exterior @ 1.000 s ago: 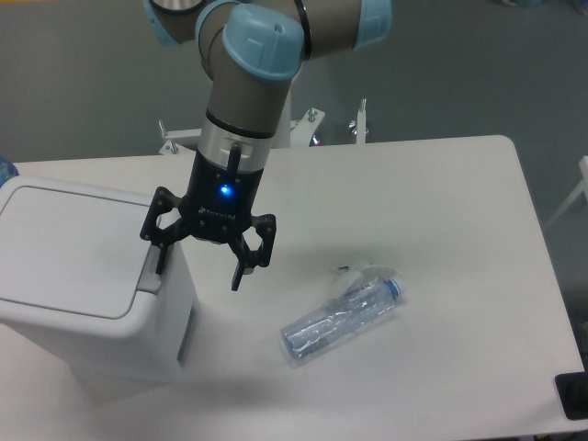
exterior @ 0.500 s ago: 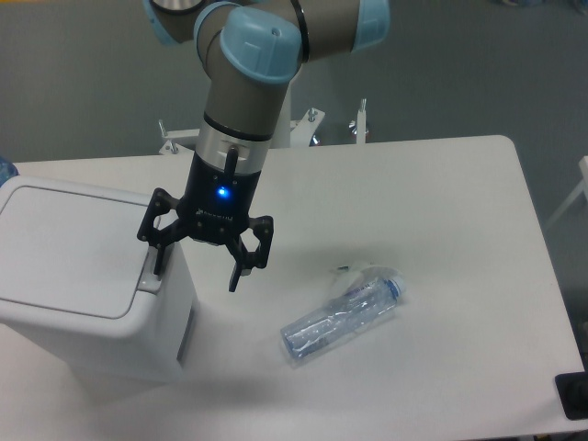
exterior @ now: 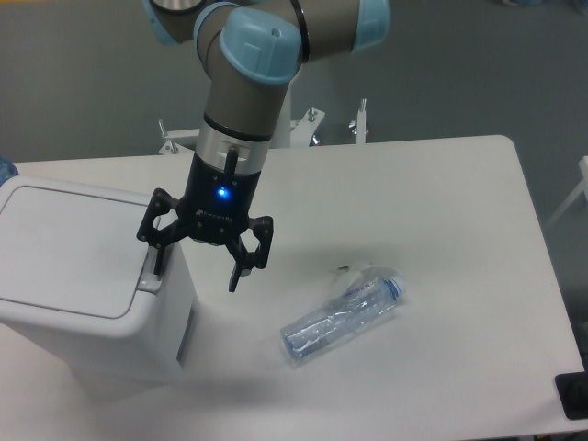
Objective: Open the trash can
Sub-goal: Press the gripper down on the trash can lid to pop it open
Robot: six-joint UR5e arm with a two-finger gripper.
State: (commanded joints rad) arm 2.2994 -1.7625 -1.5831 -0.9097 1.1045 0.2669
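Observation:
The trash can (exterior: 83, 285) is a white boxy bin at the left of the table, with its flat lid (exterior: 69, 248) down. A grey latch tab (exterior: 150, 272) sits at the lid's right edge. My gripper (exterior: 196, 274) hangs open just right of the lid, pointing down. Its left finger (exterior: 160, 259) is at the latch tab and its right finger (exterior: 236, 275) is over the table beside the bin. Nothing is between the fingers.
A crushed clear plastic bottle (exterior: 342, 313) lies on the white table (exterior: 441, 239) to the right of the gripper. A dark object (exterior: 573, 397) sits at the table's lower right corner. Metal clamps (exterior: 358, 119) stand at the far edge.
The gripper has barely moved. The lid stays down.

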